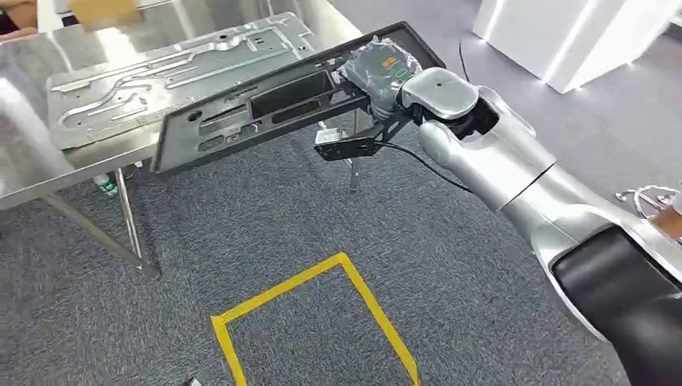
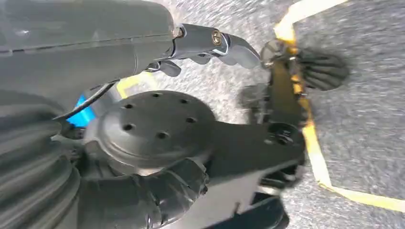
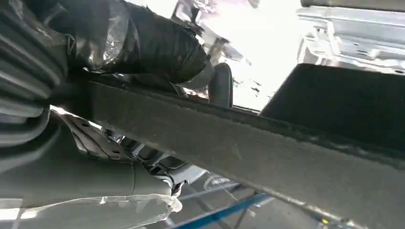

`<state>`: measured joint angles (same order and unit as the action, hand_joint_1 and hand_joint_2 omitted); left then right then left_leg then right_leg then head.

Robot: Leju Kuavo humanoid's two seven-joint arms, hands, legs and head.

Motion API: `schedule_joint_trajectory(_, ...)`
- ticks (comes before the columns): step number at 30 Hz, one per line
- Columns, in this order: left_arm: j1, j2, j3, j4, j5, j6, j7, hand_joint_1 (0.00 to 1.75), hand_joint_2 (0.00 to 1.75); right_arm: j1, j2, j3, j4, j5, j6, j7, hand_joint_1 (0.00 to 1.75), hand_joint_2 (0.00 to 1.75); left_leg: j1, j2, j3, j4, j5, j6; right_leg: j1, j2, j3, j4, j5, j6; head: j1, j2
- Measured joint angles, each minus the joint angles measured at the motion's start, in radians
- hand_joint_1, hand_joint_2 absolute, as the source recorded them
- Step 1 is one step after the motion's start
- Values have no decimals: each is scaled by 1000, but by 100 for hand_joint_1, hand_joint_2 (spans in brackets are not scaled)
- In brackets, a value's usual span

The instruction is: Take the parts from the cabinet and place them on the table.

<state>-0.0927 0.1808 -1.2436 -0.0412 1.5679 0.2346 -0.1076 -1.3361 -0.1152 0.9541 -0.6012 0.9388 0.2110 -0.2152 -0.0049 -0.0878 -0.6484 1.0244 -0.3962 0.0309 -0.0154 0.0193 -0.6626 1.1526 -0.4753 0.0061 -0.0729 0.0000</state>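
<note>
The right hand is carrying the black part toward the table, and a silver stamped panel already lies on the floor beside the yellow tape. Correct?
Not quite. The silver stamped panel lies on the table, not the floor; the head view shows it. The right hand does hold the black part.

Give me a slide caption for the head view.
Right hand carries a long black part toward the metal table.

My left hand (image 2: 215, 45) hangs over grey carpet (image 2: 363, 138), fingers curled in, holding nothing. Yellow floor tape (image 2: 313, 143) runs across the carpet beneath it, picture blurred.
</note>
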Motion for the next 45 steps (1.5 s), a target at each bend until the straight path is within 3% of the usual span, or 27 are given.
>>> schedule_joint_trajectory(1, 2, 0, 0, 0, 0, 0, 2, 0, 175, -2, -3, 2, 0, 0, 0, 0, 175, 175, 1, -12, -1, 8, -5, -3, -3, 29, 19, -63, 23, -4, 0, 0)
schedule_joint_trajectory(2, 3, -1, 0, 0, 0, -2, 2, 0, 175, -4, -7, 6, 1, -1, 0, 1, 175, 175, 0, -25, -12, 16, -6, -10, -9, 76, 28, -74, 13, -5, -1, 0)
schedule_joint_trajectory(5, 5, 1, 0, 0, 0, -2, 3, 0, 175, -8, -6, 16, 0, -2, -1, 0, 175, 175, 15, -57, -20, 6, 3, -33, 4, 46, 40, -92, 9, -10, -1, 0)
schedule_joint_trajectory(6, 8, 6, 1, 0, 0, -2, 3, 0, 175, -9, -4, 18, 0, -2, -1, 0, 175, 175, 9, -69, -18, 2, 3, -38, -9, 31, 49, -106, 13, -16, 0, 0)
schedule_joint_trajectory(8, 11, 2, 0, -3, 0, -2, 4, 0, 175, -14, -3, 22, -3, -2, -2, 0, 175, 175, 6, 29, -39, 55, -31, -50, -9, 5, 69, -124, 18, -29, -15, 0)
schedule_joint_trajectory(9, 7, 2, 0, -3, 0, -2, 3, 0, 175, -20, -4, 22, -3, -2, -2, 0, 175, 175, 11, 58, -72, 122, -63, -58, -6, -9, 73, -126, 17, -30, -13, 0)
schedule_joint_trajectory(11, 4, 0, 0, -4, 0, -3, 3, 0, 175, -24, -3, 26, -3, -2, -2, 0, 175, 175, 21, 81, -150, 270, -118, -68, -3, -40, 79, -126, 9, -31, -14, 0)
schedule_joint_trajectory(12, 4, 0, 0, -5, 0, -3, 3, 0, 175, -23, -3, 29, -3, -2, -1, 0, 175, 175, 24, 83, -165, 294, -117, -71, -2, -55, 83, -126, 6, -30, -14, 0)
schedule_joint_trajectory(13, 4, -1, 0, -5, 0, -2, 4, 0, 175, -23, -3, 32, -3, -3, -1, 0, 175, 175, 27, 84, -154, 268, -92, -72, -2, -69, 88, -126, 2, -28, -14, 0)
schedule_joint_trajectory(15, 6, 0, 1, -5, 0, 1, 8, 0, 175, -24, -3, 34, -3, -5, -2, 0, 175, 175, 28, 100, -70, 111, -10, -71, -2, -95, 101, -126, -8, -23, -14, 0)
schedule_joint_trajectory(16, 5, 0, 1, -5, 0, 1, 13, 0, 175, -25, -3, 34, -3, -7, -2, 1, 175, 175, 25, 142, -18, 19, 24, -66, -1, -107, 108, -126, -15, -18, -14, 0)
schedule_joint_trajectory(17, 3, 0, 1, -5, 0, 2, 16, 0, 175, -29, -4, 34, -3, -8, -2, 2, 175, 175, 4, 177, -5, -4, 8, -57, 7, -116, 107, -124, -21, -10, -14, 0)
schedule_joint_trajectory(21, 6, 5, 5, -5, 1, 8, 34, 0, 175, -23, -4, 45, -3, -18, -5, 1, 175, 175, 1, 120, -6, -18, 14, -25, 7, -155, 122, -137, -29, 12, -13, 0)
schedule_joint_trajectory(23, 9, 6, 5, -5, 1, 10, 39, 0, 175, -21, -7, 48, 0, -19, -9, 2, 175, 175, 9, 102, 4, -30, 18, -12, -2, -64, 97, -79, -67, 11, -12, 0)
schedule_joint_trajectory(24, 6, 6, 6, -5, 1, 10, 40, 0, 175, -19, -10, 50, 2, -21, -13, 1, 175, 175, 9, 91, 4, -29, 17, -6, 0, -40, 57, -4, -102, 9, -10, 0)
schedule_joint_trajectory(26, 0, 7, 6, -5, 0, 10, 41, 0, 175, -8, -16, 54, 6, -32, -16, -6, 175, 175, 5, 76, 6, -27, 12, 3, 2, -21, -37, 155, -150, 9, -11, 0)
schedule_joint_trajectory(27, -1, 6, 6, -5, 0, 9, 41, 0, 175, -2, -16, 54, 8, -37, -17, -8, 175, 175, 4, 65, 7, -23, 9, 5, 3, -19, -61, 181, -142, 9, -11, 0)
schedule_joint_trajectory(29, 0, 6, 6, -5, 0, 9, 43, 0, 175, 6, -16, 55, 10, -46, -17, -14, 175, 175, 4, 46, 14, -12, -2, 3, 3, -19, -47, 102, -57, 5, -11, 0)
schedule_joint_trajectory(31, 3, 6, 6, -5, 0, 9, 45, 0, 175, 4, -16, 55, 9, -48, -17, -16, 175, 175, 4, 35, 22, 4, -19, -4, 2, -12, 9, -64, 47, -4, -11, 0)
schedule_joint_trajectory(32, 5, 6, 6, -5, 1, 9, 45, 0, 175, 4, -16, 55, 10, -50, -18, -18, 175, 175, 5, 32, 16, 4, -23, -8, 3, -1, 16, -64, 29, -10, -11, 0)
schedule_joint_trajectory(35, 2, 7, 7, -6, 1, 10, 43, 0, 175, 2, -14, 58, 7, -53, -19, -19, 175, 175, 10, 23, 6, 6, -20, -26, 13, -1, 25, -91, 25, -18, -8, 0)
schedule_joint_trajectory(37, 5, 7, 8, -6, 1, 12, 39, 0, 175, 1, -15, 62, 6, -54, -20, -19, 175, 175, 10, 30, 3, 13, -28, -33, 3, -9, 36, -110, 35, -30, -8, 0)
schedule_joint_trajectory(39, 6, 6, 8, -6, 1, 16, 37, 0, 175, -2, -15, 62, 5, -55, -22, -18, 175, 175, 12, 67, -36, 104, -81, -48, 4, -11, 42, -115, 36, -37, -12, 0)
schedule_joint_trajectory(41, 3, 5, 8, -7, 1, 18, 32, 0, 175, -1, -15, 63, 5, -56, -25, -18, 175, 175, 18, 79, -110, 250, -139, -58, 5, -16, 43, -115, 35, -38, -12, 0)
schedule_joint_trajectory(42, 3, 5, 8, -8, 1, 18, 28, 0, 175, 0, -15, 65, 5, -56, -24, -18, 175, 175, 20, 81, -136, 296, -146, -61, 5, -19, 44, -115, 34, -38, -12, 0)
schedule_joint_trajectory(44, 3, 5, 8, -8, 0, 17, 19, 0, 175, 1, -15, 69, 5, -57, -24, -18, 175, 175, 23, 82, -113, 241, -95, -62, 5, -21, 45, -114, 32, -36, -12, 0)
schedule_joint_trajectory(45, 3, 5, 8, -8, 0, 16, 17, 0, 175, 1, -15, 69, 4, -59, -24, -16, 175, 175, 23, 83, -60, 138, -43, -59, 5, -22, 48, -114, 30, -33, -12, 0)
